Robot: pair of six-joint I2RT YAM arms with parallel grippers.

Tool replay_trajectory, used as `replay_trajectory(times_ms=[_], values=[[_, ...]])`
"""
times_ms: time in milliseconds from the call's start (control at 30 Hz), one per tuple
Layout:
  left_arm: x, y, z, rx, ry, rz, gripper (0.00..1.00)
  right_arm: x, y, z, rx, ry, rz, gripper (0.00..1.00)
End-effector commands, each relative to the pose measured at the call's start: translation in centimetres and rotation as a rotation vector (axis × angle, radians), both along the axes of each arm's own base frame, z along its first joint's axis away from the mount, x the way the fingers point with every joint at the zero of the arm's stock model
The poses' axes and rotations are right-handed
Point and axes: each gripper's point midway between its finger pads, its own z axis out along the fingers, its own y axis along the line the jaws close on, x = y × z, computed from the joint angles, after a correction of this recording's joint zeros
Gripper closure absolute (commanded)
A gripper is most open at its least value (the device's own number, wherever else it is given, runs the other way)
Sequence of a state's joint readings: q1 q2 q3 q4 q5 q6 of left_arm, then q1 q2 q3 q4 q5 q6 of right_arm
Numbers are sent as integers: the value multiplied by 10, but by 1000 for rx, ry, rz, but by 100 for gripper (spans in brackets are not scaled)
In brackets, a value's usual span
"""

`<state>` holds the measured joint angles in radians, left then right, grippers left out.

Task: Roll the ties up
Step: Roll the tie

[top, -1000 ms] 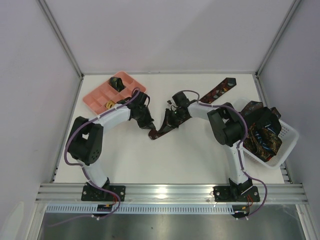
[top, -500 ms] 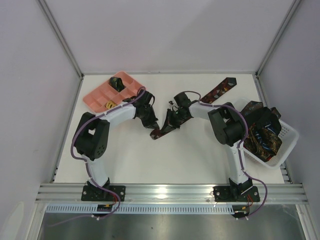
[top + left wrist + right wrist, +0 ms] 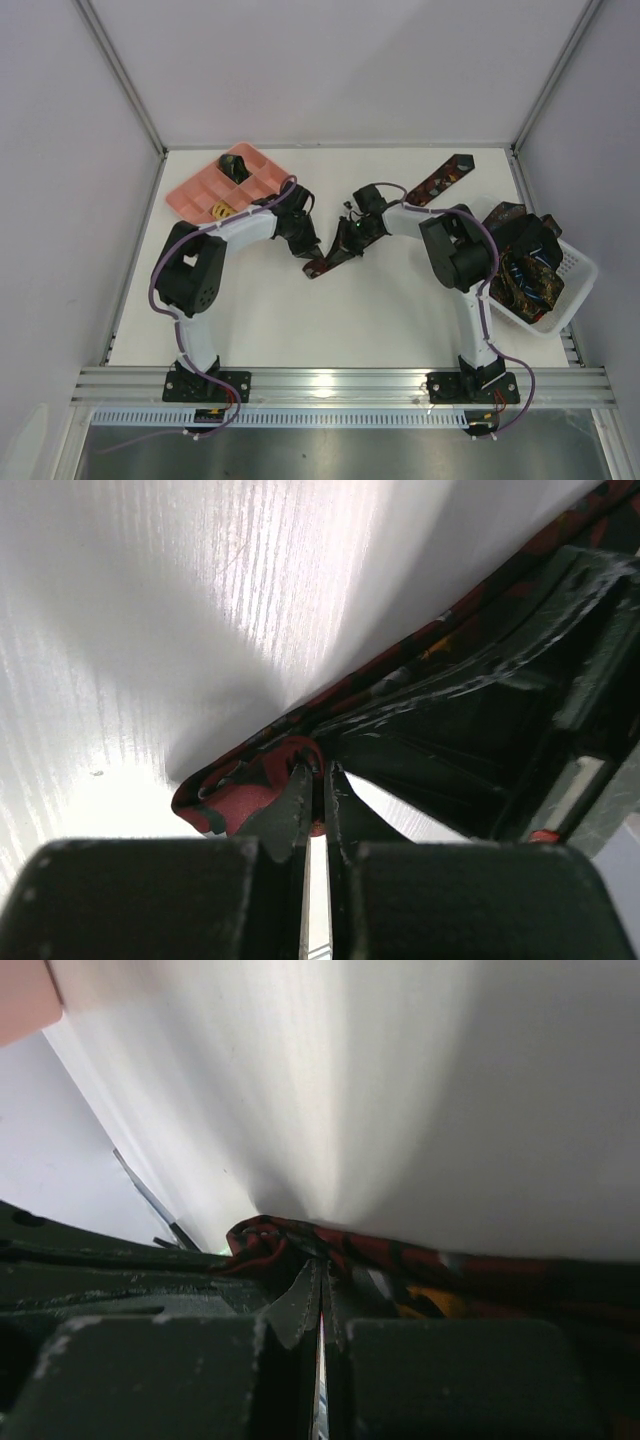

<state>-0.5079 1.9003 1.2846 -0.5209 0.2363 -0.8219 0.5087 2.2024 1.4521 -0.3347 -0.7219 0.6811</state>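
1 part-hidden tie (image 3: 445,175), left tool (image 3: 315,780), right tool (image 3: 322,1275) pinching.

Lab robot cell: white table (image 3: 330,320), plain walls (image 3: 330,60), aluminium rail (image 3: 340,383).

White table (image 3: 300,320) enclosed by pale lilac walls (image 3: 330,70) at left, far and right; an aluminium rail (image 3: 340,385) runs along the near edge.

Pink tray (image 3: 190,192) far left, basket (image 3: 578,272) right, tie (image 3: 442,180) stretched between; the table's (image 3: 330,320) near half lies open.
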Motion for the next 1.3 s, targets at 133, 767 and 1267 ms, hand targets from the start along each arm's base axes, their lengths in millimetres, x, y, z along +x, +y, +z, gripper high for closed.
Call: replay_trajectory(times_ms=[133, 767, 1267], values=[[3, -8, -7, -30, -40, -15, 84, 22, -33, 35, -9, -71, -76, 100], [-6, -8, 7, -94, -130, -33, 57, 18, -39, 41, 38, -58, -72, 100], [-15, -6, 19, -94, -205, -56, 66, 21, -26, 45, 65, -50, -36, 100]])
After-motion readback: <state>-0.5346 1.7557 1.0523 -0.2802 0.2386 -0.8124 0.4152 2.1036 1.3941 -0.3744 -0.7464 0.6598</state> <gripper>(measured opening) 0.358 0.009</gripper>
